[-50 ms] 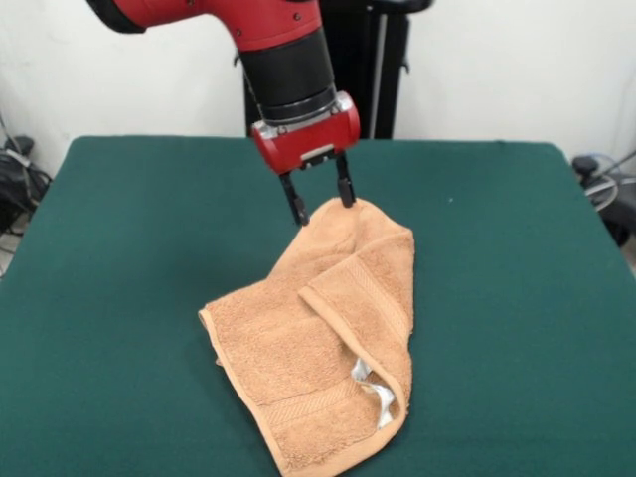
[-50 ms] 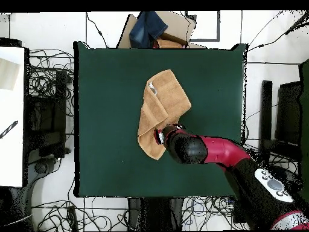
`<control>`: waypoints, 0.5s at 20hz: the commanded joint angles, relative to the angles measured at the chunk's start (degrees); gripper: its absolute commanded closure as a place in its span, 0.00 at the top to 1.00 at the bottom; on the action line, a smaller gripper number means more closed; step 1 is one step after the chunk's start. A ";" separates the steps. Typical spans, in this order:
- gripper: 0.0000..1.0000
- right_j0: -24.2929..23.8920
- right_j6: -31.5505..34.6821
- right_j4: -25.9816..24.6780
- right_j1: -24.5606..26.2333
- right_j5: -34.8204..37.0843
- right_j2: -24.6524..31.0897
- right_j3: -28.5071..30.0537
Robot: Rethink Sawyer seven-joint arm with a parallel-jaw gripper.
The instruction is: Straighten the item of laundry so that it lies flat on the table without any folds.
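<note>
The orange-tan towel [image 1: 318,338] [image 2: 163,103], the item of laundry, lies crumpled near the middle of the green table [image 1: 119,248] [image 2: 102,121]. Its right side is folded over the rest, and a white label [image 1: 380,396] shows at the near end. Its far corner lies flat on the table. My gripper [image 1: 321,204] hangs open above the towel. Both fingertips are clear of the cloth. In the overhead view the arm's wrist [image 2: 181,145] covers part of the gripper and a bit of the towel's side edge.
A cardboard box with blue cloth [image 2: 158,30] sits beyond one table edge in the overhead view. Cables [image 2: 45,78] lie on the floor around the table. A black stand [image 1: 383,70] rises behind the table's far side.
</note>
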 commanded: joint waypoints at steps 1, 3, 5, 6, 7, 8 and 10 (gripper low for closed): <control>1.00 2.68 14.52 2.44 2.35 -4.54 -3.89 2.57; 1.00 1.89 13.99 3.31 3.33 -4.31 -3.04 2.60; 1.00 0.84 13.09 4.40 4.16 -3.46 -1.89 2.59; 1.00 0.28 12.97 5.11 4.58 -3.18 -1.29 2.77; 1.00 -0.51 12.72 6.14 5.27 -2.66 -0.39 2.88; 1.00 -1.24 12.63 7.01 5.94 -2.43 0.39 3.09; 1.00 -2.44 12.06 8.88 7.14 -1.19 1.97 2.97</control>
